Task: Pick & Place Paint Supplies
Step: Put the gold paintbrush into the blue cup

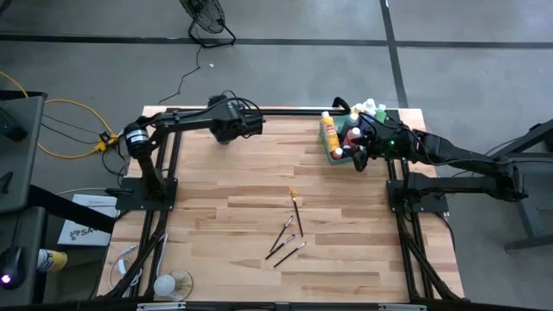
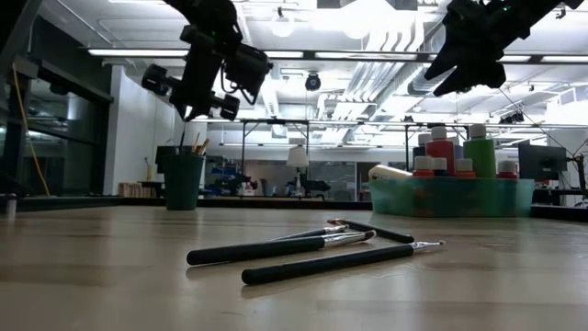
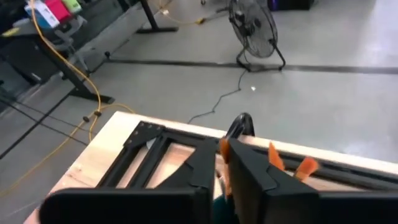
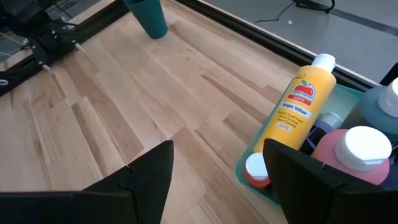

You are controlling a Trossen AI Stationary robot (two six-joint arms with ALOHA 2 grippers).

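**Brushes on the bench, bottles in the tray**

We counted four thin dark-handled paintbrushes [image 1: 289, 231] lying loose mid-bench [image 1: 225, 216]. Capped bottles [image 2: 441, 152] stood crowded in the green tray [image 2: 450, 197] at the far right corner, one yellow bottle [image 4: 295, 106] leaning. The right gripper [image 1: 361, 155] hovered above the tray, jaws apart. The left gripper [image 2: 188, 106] hung over the dark cup [image 2: 183, 180]; its jaws looked nearly together.

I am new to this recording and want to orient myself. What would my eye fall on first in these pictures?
First, the green tray crowded with paint bottles at the table's far right corner, a yellow bottle lying across it, with the right gripper open just above. Next, four brushes scattered loose on the bare wood in the middle. The left gripper hangs over the dark cup at the far edge, left of the tray.
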